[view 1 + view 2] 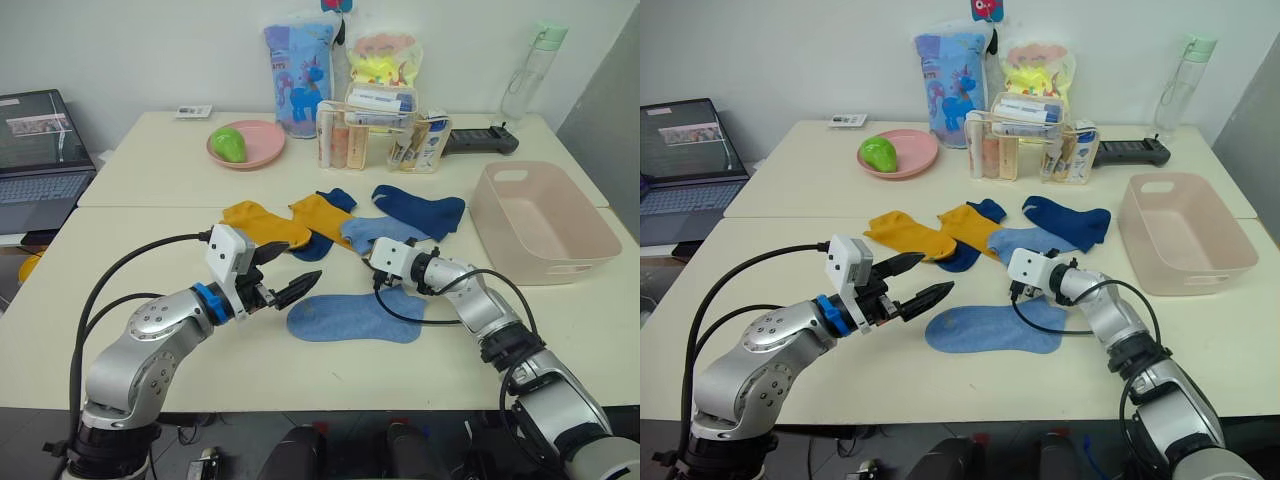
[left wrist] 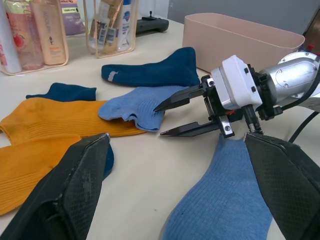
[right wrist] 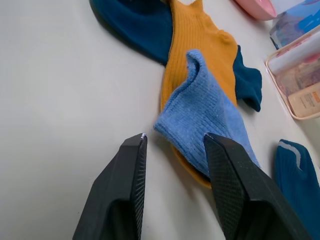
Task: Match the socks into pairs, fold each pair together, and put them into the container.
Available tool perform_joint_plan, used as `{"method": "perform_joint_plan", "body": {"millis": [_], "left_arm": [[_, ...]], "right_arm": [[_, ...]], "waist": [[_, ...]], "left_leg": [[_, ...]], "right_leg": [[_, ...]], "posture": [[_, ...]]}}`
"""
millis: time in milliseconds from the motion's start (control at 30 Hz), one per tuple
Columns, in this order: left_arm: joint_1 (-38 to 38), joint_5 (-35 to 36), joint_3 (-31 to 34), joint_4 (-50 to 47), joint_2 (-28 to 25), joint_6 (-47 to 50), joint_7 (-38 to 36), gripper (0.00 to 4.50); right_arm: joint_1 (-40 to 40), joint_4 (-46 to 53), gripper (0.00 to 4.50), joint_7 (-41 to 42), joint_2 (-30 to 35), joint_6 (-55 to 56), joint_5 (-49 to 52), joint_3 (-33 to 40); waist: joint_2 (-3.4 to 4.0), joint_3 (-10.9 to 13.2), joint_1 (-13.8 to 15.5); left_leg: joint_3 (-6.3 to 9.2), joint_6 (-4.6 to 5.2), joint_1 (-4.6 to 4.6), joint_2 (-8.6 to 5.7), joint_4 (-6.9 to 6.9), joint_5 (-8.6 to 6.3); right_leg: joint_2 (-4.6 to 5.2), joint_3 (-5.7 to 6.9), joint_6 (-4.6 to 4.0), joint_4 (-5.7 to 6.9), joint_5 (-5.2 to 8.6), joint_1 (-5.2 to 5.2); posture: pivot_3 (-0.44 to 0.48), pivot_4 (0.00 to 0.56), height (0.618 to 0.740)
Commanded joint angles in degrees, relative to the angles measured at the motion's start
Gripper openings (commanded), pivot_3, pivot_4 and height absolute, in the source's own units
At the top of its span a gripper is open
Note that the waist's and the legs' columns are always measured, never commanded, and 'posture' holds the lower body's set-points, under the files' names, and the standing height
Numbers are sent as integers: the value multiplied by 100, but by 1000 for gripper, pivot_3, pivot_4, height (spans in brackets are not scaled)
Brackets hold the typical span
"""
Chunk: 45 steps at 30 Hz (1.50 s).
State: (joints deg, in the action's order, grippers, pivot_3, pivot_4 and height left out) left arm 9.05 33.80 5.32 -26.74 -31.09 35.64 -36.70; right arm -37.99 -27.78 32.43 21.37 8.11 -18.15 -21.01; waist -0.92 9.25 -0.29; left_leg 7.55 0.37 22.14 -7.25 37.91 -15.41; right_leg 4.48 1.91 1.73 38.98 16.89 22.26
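One light blue sock (image 1: pixel 355 318) lies flat near the table's front. My left gripper (image 1: pixel 290 272) hovers open just left of it, holding nothing. The second light blue sock (image 1: pixel 375 232) lies crumpled over a mustard yellow sock (image 1: pixel 322 215). My right gripper (image 3: pixel 175 137) is open at its near corner, one finger on each side of the edge. Another mustard sock (image 1: pixel 262 222) lies to the left. A navy sock (image 1: pixel 420 210) lies behind, and a second navy one (image 1: pixel 335 198) sits partly under the mustard socks. The pink container (image 1: pixel 545 220) stands empty at the right.
A clear organiser box (image 1: pixel 380 135) of tubes, a pink plate (image 1: pixel 262 140) with a green object, two printed bags, a bottle (image 1: pixel 525 70) and a black controller (image 1: pixel 480 138) line the back. A laptop (image 1: pixel 40 150) sits at the far left.
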Motion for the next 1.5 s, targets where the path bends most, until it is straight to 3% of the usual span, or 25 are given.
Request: {"method": "perform_joint_plan", "body": {"millis": [33, 200, 300, 433, 600, 833, 967, 1167, 1500], "left_arm": [[53, 1, 61, -162, -19, -129, 10, 4500], [61, -27, 26, -161, -11, -150, 11, 4500], [37, -45, 10, -158, 6, -163, 21, 4500], [-2, -81, -4, -127, 2, -216, 11, 4500], [-17, -83, 0, -134, 12, -226, 18, 4500], [-18, -50, 86, -103, -18, -216, 7, 4500], [13, 52, 241, -55, -129, -160, -81, 4500], [139, 200, 398, 160, -432, -44, -380, 4500], [366, 126, 213, 524, -644, -56, -710, 4500]], "right_arm": [[-206, 13, 1931, -74, -118, 85, 102, 146], [-239, -94, 1931, -54, -209, 84, 156, 187], [-257, -123, 1317, -52, -269, 77, 271, 282], [-297, -226, 20, -143, -234, 118, 202, 320], [-360, -317, 20, -137, -208, 191, 275, 390], [-171, 347, 20, 484, -465, -240, 1168, 727], [349, 1462, 20, 1715, -364, -753, 2035, 577], [973, 2839, 20, 2806, -69, -1855, 2958, 385], [1378, 4143, 20, 3241, 485, -3565, 4133, 571]], "waist": [[0, 0, -1], [0, 0, -1], [0, 0, -1], [0, 0, -1], [0, 0, -2], [0, 0, -2], [0, 0, 0], [2, 1, 12], [2, 2, 26]], "left_leg": [[0, 0, 0, 0, 0, 0], [0, 0, 0, 1, 0, 0], [0, 0, 0, 1, 0, 0], [0, 0, 0, 1, 0, 0], [0, -1, 0, 1, 0, 0], [0, -1, 0, 2, -1, 0], [2, -1, 0, 4, -2, 0], [4, 0, 0, 3, 0, -1], [8, 2, 0, 4, -3, -2]], "right_leg": [[0, 0, 0, 0, 0, 0], [-1, 0, 0, -1, 0, 0], [-1, 0, 0, -1, 0, 0], [-1, -1, 0, -1, 0, 0], [-2, -1, 0, 0, 0, 0], [-2, -1, 0, 0, 0, 0], [-4, 0, 0, -2, 0, -1], [-4, 0, -1, -2, 0, -2], [-4, 2, -1, -5, 0, -1]], "posture": [[0, 150, 740], [0, 150, 740], [0, 150, 740], [0, 150, 740], [0, 150, 740], [0, 150, 740], [0, 150, 740], [0, 150, 740], [0, 150, 740]]}}
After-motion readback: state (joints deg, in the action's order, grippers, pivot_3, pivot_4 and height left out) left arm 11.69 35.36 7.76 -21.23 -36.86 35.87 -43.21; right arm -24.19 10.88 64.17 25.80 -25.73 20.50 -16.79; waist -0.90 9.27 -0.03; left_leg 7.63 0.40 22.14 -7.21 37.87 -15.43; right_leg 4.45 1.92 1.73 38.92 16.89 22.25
